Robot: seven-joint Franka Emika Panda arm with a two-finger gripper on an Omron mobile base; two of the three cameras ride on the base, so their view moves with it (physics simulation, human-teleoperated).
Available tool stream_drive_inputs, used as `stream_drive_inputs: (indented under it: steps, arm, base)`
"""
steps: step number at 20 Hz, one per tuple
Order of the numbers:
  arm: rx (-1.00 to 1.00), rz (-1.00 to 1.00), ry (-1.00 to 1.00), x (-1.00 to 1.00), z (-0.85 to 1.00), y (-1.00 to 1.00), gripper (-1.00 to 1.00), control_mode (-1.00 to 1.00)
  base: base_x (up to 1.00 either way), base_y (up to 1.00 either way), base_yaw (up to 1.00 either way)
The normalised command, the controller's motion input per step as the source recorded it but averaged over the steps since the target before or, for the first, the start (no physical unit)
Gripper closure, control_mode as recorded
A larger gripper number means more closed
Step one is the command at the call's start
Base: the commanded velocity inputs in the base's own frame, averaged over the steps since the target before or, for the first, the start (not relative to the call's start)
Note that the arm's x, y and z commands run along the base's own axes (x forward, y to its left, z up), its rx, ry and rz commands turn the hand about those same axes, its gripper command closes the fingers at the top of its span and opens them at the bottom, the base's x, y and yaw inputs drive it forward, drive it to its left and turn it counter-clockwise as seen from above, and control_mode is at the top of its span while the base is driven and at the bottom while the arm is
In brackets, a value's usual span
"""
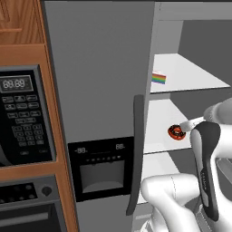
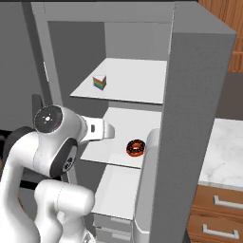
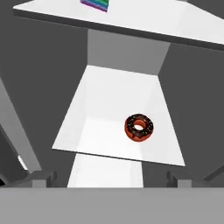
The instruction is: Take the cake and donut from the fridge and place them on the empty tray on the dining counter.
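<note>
Now gripper spread wide, empty — donut ahead on mid fridge shelf, untouched.

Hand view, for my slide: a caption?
Open gripper facing the donut on a fridge shelf, cake one shelf above.

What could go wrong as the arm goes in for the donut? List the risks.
1. The donut lies near the front edge of its shelf; a nudge from the open gripper could push it off.
2. The cake sits on the shelf above, so the space is low: a lifting arm could strike that upper shelf.
3. The open fridge door stands close beside the arm; a wide swing out may clip it.
</note>
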Motion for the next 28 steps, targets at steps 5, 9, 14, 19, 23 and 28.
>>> stream_drive_inputs:
  steps: [5,9,14,19,23,28]
  arm:
    - [0.00,0.00,0.01,0.36,-0.44,0.00,-1.00,-1.00]
    - [0.00,0.00,0.00,0.19,-0.37,-0.14,-1.00,-1.00]
    - [0.00,0.00,0.00,0.15,-0.31,-0.17,-1.00,-1.00]
    - [0.00,0.00,0.02,0.35,-0.29,-0.06,-1.00,-1.00]
    - [0.00,0.00,0.01,0.23,-0.30,-0.27,-1.00,-1.00]
    - [0.00,0.00,0.03,0.33,-0.23,-0.15,-1.00,-1.00]
  base:
    - [0.00,0.00,0.00]
    - [0.00,0.00,0.00]
    - [0.00,0.00,0.00]
    - [0.00,0.00,0.00]
    - [0.00,0.00,0.00]
    - [0.00,0.00,0.00]
